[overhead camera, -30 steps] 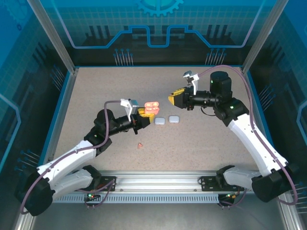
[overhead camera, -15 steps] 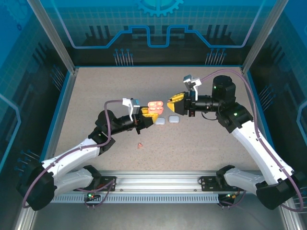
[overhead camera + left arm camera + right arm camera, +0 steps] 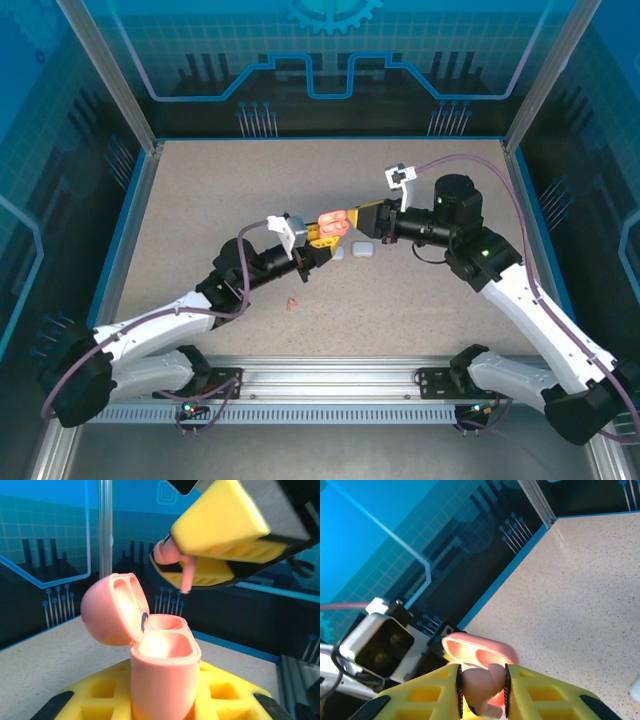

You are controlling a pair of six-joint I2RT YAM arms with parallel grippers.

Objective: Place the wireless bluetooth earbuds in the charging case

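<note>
A salmon charging case (image 3: 162, 672) stands upright with its lid (image 3: 107, 610) swung open, and my left gripper (image 3: 162, 700) is shut on its body. Both of its sockets look empty. Just above it, my right gripper (image 3: 200, 555) is shut on a salmon earbud (image 3: 172, 555) whose stem points down at the case. From the right wrist, that earbud (image 3: 482, 682) sits between the yellow fingers (image 3: 432, 695), with the open case (image 3: 480, 650) right behind. From above, the two grippers (image 3: 318, 238) (image 3: 357, 220) meet at the case (image 3: 333, 223) mid-table. A second salmon earbud (image 3: 291, 302) lies on the table.
Two pale blue-grey rounded cases (image 3: 362, 248) (image 3: 341, 255) lie on the speckled table (image 3: 200, 200) just below the grippers. A blue rim and glass walls (image 3: 130, 200) enclose the table. The arm bases sit on the rail (image 3: 330, 385) at the near edge.
My left gripper has carried the case slightly right. The right gripper has turned a little, and its earbud hangs just over the open case.
</note>
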